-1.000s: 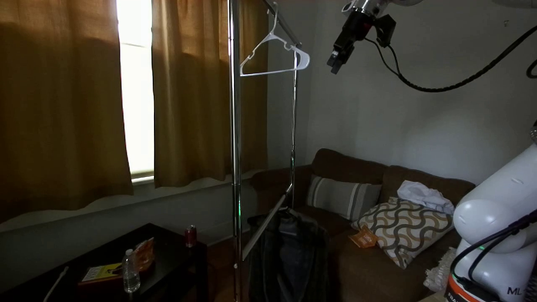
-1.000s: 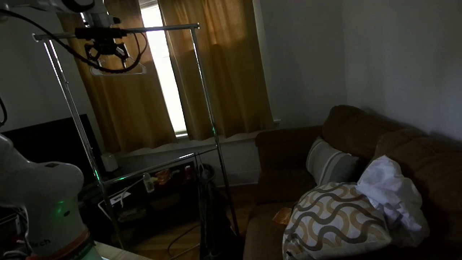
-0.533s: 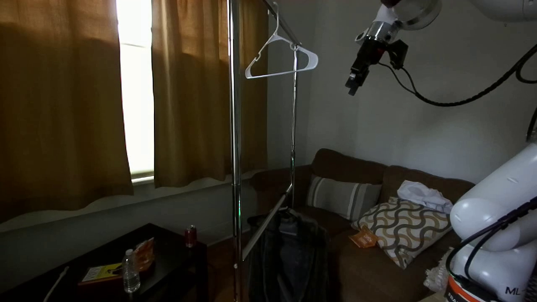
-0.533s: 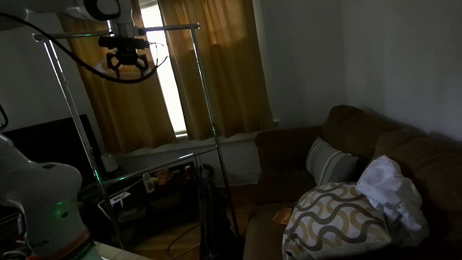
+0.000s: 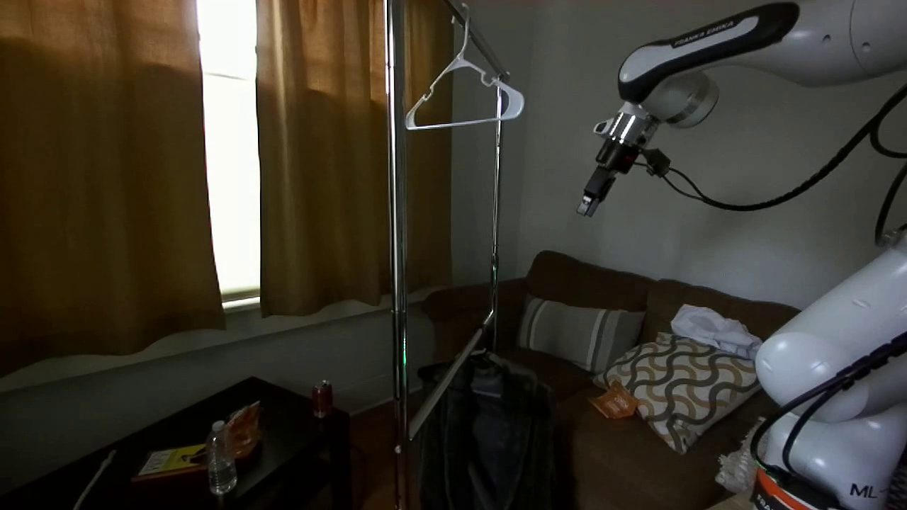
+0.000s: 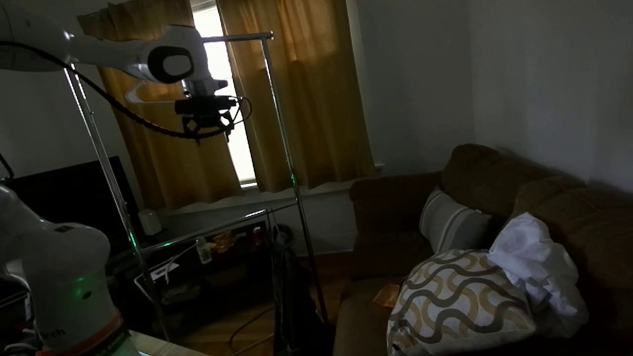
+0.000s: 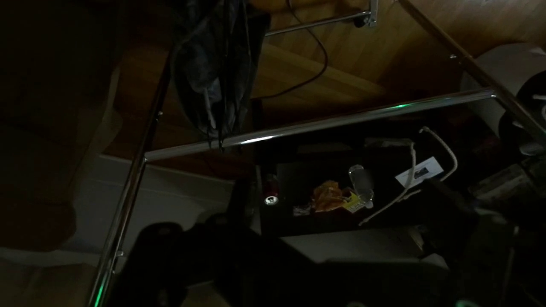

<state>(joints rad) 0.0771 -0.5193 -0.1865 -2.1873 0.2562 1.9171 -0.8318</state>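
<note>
Hanger (image 5: 462,62), white and bare, hangs from the top rail (image 5: 483,46) of a chrome clothes rack (image 5: 399,248) in an exterior view, the robot's gripper (image 5: 587,205) poised in midair to the right of the rack and touching nothing. Judged by how things lie, the hanger is already seated on the rack; it carries no load, and no grip on anything is yet made. A dark item (image 5: 506,425), seemingly clothing, hangs from the rack's lower bar (image 5: 448,382), its shape lost in shadow. The frame's edge crops the rack's top.

In an exterior view, the gripper's fingers (image 6: 228,133) stand apart in front of the rack, with nothing visible between them. The arm (image 6: 116,57) blocks the hanger's hook and much of the top rail. Well to the right of the rack, a crumpled white cloth (image 6: 536,262) lies on a sofa (image 6: 395,217), touching a patterned pillow (image 6: 460,296); its folds conceal whether it is a garment.

In the wrist view, gloom swallows the gripper's outline and the hanger is out of sight. Past the rack's lower bar, a dark table (image 7: 307,225) bears a can (image 7: 271,189), an orange packet (image 7: 327,196) and a clear bottle (image 7: 360,183), part of it blurred.
</note>
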